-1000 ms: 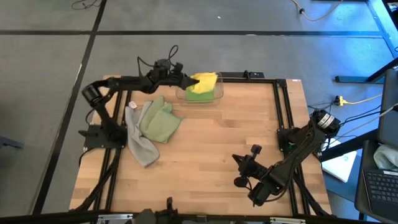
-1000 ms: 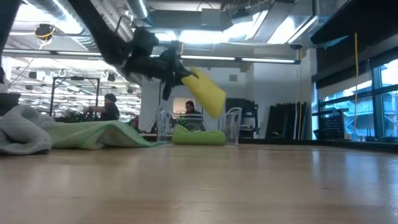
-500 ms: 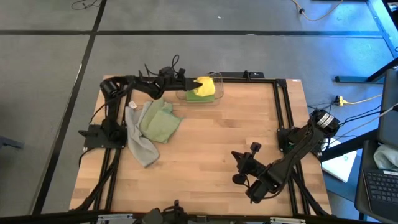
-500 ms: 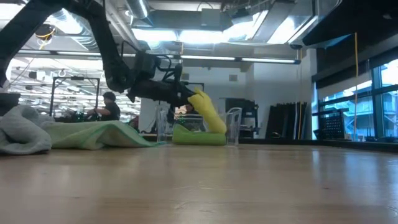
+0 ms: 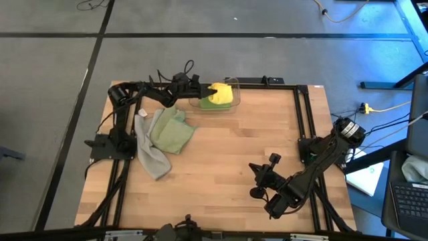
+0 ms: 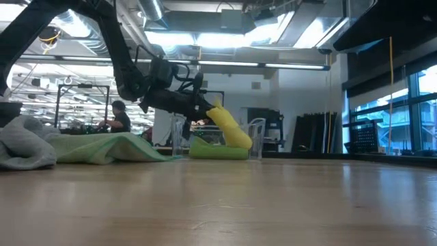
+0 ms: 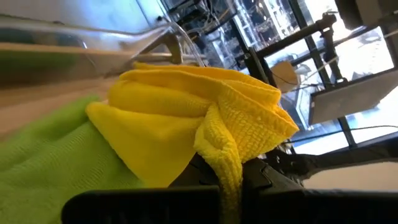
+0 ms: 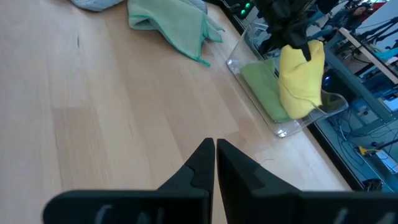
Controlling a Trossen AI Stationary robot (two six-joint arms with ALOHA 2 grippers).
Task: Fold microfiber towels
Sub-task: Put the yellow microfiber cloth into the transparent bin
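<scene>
One yellow towel (image 5: 223, 94) hangs pinched in the left hand (image 5: 204, 90) over the clear bin (image 5: 233, 106), upper centre; right hand (image 5: 257, 182) waits shut, lower right.

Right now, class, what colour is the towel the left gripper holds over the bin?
Yellow towel, clearest in the left wrist view.

Left gripper (image 5: 206, 90): fingertips buried in the yellow towel (image 5: 221, 94), so the contact between pads and cloth cannot be seen in any view. Bright green towel (image 8: 264, 90): partly covered by the yellow towel inside the clear plastic bin (image 8: 283, 131) at the bench's far edge. Grey towel (image 6: 24, 143): cut off by the picture's edge in the low view. Person (image 6: 120, 117) in the room beyond: too small for detail.
</scene>
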